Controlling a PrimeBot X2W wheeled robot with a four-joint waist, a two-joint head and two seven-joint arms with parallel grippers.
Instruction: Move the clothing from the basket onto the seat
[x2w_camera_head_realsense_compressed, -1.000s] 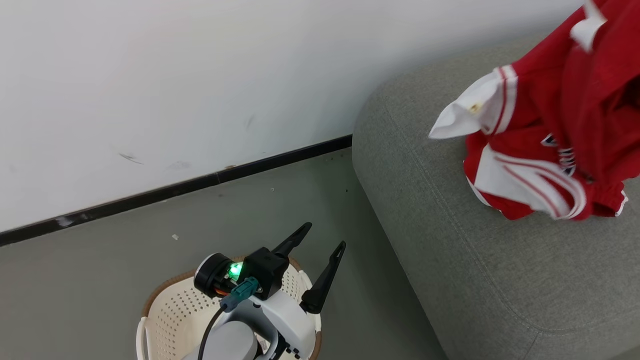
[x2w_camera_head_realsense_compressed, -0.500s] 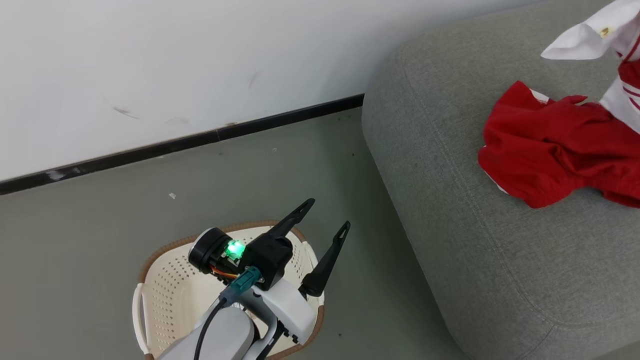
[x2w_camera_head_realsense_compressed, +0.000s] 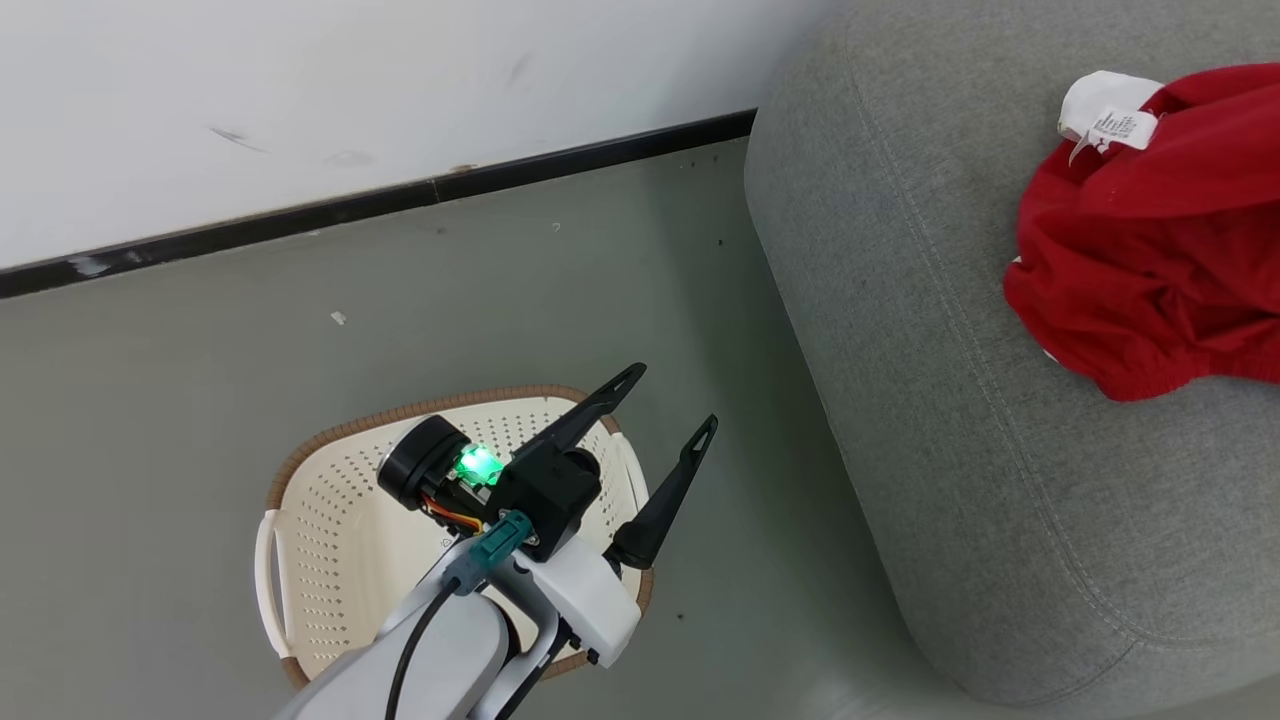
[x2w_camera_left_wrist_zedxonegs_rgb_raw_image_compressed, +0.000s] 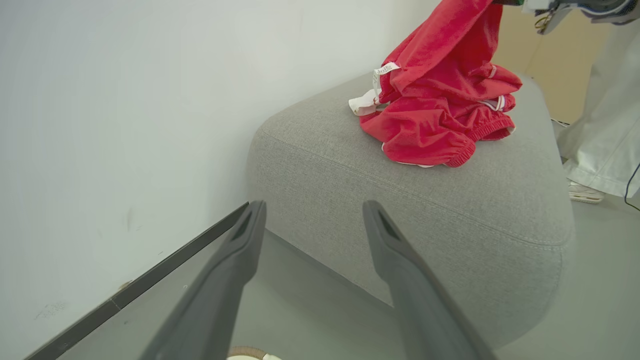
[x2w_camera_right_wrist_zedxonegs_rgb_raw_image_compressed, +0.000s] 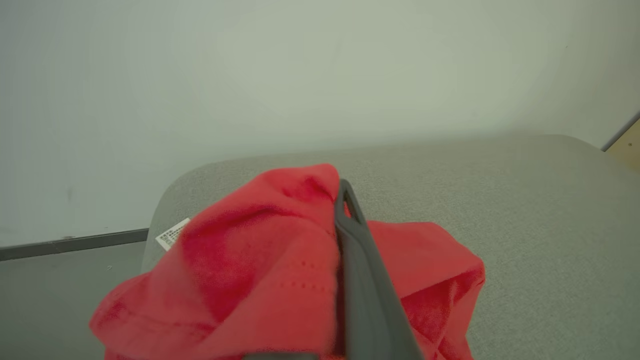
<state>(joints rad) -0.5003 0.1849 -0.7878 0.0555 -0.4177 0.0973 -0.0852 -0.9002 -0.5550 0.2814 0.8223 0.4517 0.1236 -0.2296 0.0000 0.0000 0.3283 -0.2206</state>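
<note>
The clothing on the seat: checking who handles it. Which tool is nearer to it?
Right. The right tool grips the clothing, its lower folds resting on the seat; the left tool hangs open above the basket on the floor, apart from the seat.

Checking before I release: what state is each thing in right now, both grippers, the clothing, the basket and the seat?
left gripper: open, holding nothing, above the basket.
right gripper: shut on the clothing, fabric draped over it.
clothing: bunched, bottom resting on the seat, top held up.
basket: upright on the floor; the visible inside is bare.
seat: bearing the clothing near its end.
</note>
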